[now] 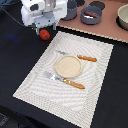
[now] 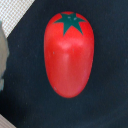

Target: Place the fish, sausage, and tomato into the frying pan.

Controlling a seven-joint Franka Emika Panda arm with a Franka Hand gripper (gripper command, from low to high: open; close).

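Note:
The tomato [image 1: 45, 34], glossy red with a green star-shaped stem, lies on the black table just off the placemat's far corner at the exterior view's left. It fills the wrist view [image 2: 68, 52] and nothing touches it there. My gripper [image 1: 44, 30] hangs right above it, and its jaws look open and empty. The frying pan [image 1: 90, 20], shallow and blue-grey, stands on the tan board at the back. A thin reddish-brown piece, seemingly the sausage [image 1: 90, 14], lies inside it. The fish is not in view.
A taller blue-grey pot [image 1: 70, 11] and a flat black burner circle are by the pan. A beige bowl [image 1: 123, 17] is at the far right. The striped placemat [image 1: 35, 80] holds a beige plate [image 1: 67, 66], a fork [image 1: 64, 80] and a knife [image 1: 80, 56].

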